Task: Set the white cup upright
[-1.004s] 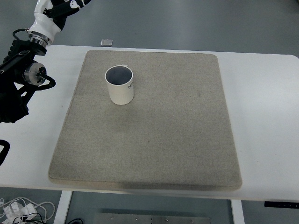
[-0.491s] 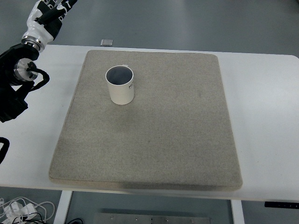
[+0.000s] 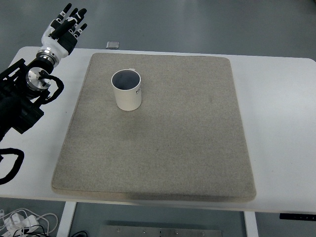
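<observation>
A white cup (image 3: 127, 90) stands upright on the grey mat (image 3: 163, 143), in the mat's far left part, its open mouth facing up. My left hand (image 3: 68, 25) is at the far left, beyond the table's back edge, well left of the cup and apart from it. Its fingers are spread and hold nothing. The black left arm (image 3: 24, 96) lies along the left edge. The right arm is out of view.
The mat covers most of the white table (image 3: 281, 123). A small grey square object (image 3: 113, 45) lies at the table's back edge, beyond the mat. Cables (image 3: 22, 222) lie on the floor under the near left corner.
My left hand has come down and to the right into full view, its fingers now spread. The left arm has shifted right with it. The cup has not moved.
</observation>
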{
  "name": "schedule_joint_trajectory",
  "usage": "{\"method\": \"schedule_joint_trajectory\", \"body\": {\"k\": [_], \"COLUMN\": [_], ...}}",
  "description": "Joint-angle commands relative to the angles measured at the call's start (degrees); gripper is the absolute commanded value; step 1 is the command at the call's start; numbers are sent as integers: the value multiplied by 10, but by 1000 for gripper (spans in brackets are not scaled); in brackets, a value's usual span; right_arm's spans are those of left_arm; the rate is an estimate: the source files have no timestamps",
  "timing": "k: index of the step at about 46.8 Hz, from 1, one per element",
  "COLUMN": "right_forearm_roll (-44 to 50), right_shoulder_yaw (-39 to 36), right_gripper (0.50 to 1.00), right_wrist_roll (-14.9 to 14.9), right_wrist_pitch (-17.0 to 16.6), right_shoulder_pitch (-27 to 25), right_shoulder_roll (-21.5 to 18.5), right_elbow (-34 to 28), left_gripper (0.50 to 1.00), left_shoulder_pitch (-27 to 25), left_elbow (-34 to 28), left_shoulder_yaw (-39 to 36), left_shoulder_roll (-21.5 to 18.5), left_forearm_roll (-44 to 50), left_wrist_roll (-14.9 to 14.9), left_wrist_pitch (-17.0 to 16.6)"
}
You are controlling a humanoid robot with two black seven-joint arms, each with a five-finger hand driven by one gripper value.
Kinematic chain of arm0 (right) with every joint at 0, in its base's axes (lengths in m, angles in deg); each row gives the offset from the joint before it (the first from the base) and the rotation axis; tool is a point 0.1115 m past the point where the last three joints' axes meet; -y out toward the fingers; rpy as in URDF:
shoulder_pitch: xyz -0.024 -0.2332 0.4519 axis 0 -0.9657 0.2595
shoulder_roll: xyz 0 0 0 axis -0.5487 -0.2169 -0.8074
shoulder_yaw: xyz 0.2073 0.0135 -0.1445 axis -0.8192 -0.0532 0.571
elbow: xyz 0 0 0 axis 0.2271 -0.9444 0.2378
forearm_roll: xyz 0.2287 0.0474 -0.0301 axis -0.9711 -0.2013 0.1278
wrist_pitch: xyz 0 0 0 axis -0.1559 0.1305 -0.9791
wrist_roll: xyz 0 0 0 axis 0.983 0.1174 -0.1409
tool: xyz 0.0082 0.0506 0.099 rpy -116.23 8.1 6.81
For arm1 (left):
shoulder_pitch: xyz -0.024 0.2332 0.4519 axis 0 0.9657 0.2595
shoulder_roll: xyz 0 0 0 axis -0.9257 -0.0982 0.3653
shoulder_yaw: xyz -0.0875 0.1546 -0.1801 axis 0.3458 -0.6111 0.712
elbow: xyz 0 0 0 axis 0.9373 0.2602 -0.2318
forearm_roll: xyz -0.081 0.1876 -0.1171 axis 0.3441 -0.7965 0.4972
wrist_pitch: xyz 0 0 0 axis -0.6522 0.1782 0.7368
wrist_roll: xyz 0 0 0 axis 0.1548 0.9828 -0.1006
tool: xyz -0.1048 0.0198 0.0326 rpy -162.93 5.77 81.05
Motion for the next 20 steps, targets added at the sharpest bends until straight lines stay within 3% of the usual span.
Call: {"method": "schedule_joint_trajectory", "body": {"k": [1,20], "right_forearm_roll": [0,2], "right_shoulder_yaw": [0,0], "right_gripper": [952,952], "right_wrist_roll": [0,-1], "right_wrist_pitch": [-1,-4], "right_shoulder_pitch": [-1,1], "right_shoulder_roll": [0,0], "right_elbow": [0,0], "left_gripper": [994,994], "left_shoulder_pitch": [0,-3], "left_elbow": [1,30], "left_shoulder_yaw": [-1,13], "left_shoulder_roll": [11,51], "left_forearm_roll": [16,31], "left_wrist_roll": [0,-1], "left_wrist_pitch": [-1,-1]}}
